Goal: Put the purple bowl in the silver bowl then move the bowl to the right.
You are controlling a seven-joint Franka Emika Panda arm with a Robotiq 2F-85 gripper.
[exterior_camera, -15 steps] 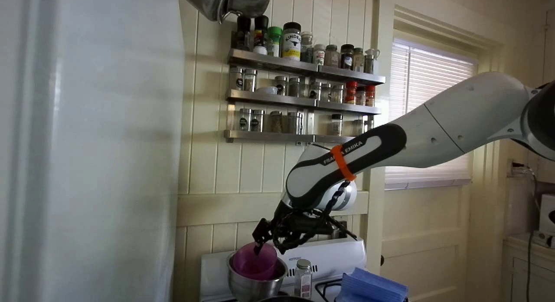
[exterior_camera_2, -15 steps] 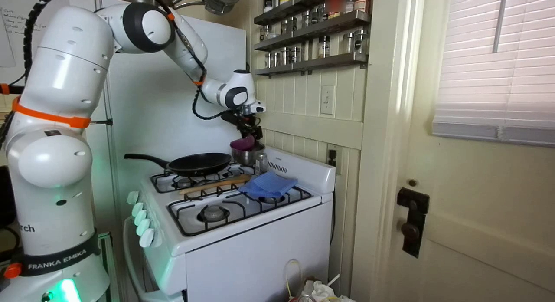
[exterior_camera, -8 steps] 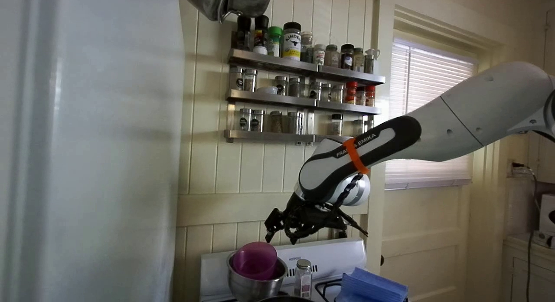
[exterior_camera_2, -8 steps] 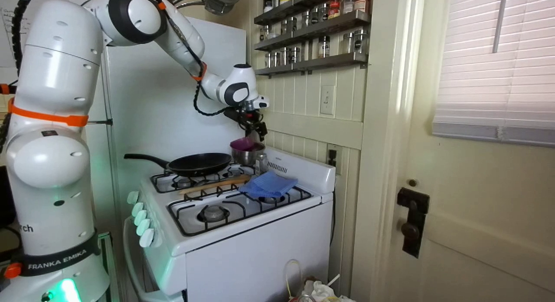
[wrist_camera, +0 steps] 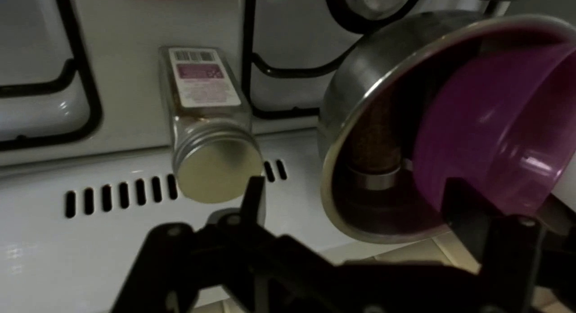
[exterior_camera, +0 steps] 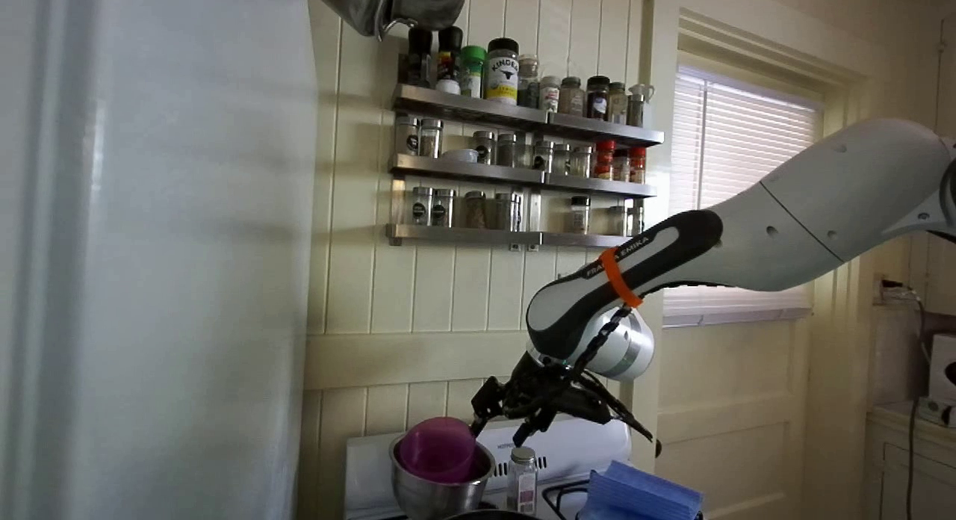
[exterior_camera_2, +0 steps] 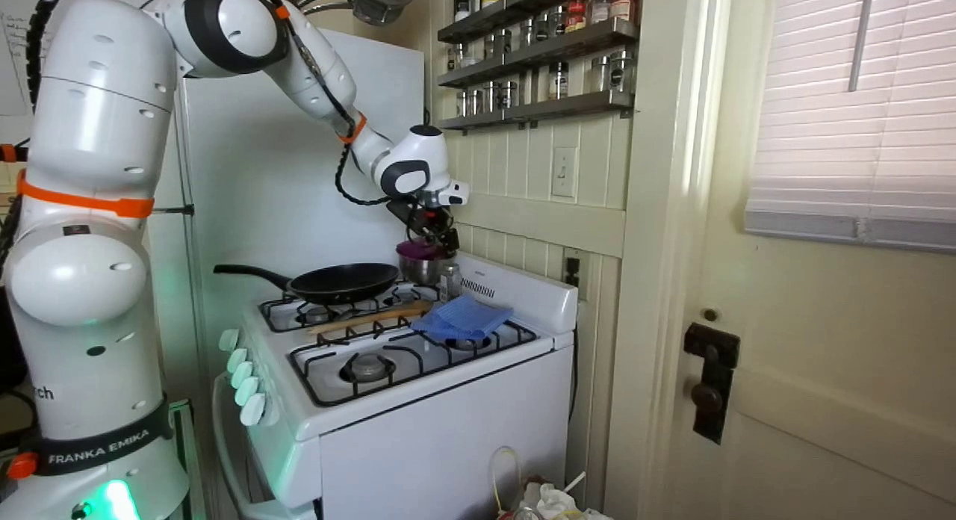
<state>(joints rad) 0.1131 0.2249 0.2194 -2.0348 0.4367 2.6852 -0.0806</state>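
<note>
The purple bowl [exterior_camera: 439, 453] rests tilted inside the silver bowl [exterior_camera: 429, 497] at the back of the stove. In the wrist view the purple bowl [wrist_camera: 477, 110] leans to the right side of the silver bowl [wrist_camera: 360, 83], whose left inner wall is bare. My gripper [wrist_camera: 355, 185] is open, its fingers set wide apart. One finger overlaps the purple bowl's lower edge; the other lies left of the silver bowl, by the jar lid. Whether either finger touches a bowl I cannot tell. In an exterior view the gripper [exterior_camera: 497, 436] hangs between bowls and jar.
A glass jar [wrist_camera: 207, 92] with a metal lid stands close beside the silver bowl. Behind are the stove's back panel [exterior_camera_2: 515, 288] and the wall. A black frying pan [exterior_camera_2: 343, 282], a wooden utensil [exterior_camera_2: 366, 320] and a blue cloth [exterior_camera_2: 464, 317] lie on the burners.
My gripper lifted away from the purple bowl, shifted toward the jar side, then came down again beside the bowls. The bowls stand nearly where they were.
</note>
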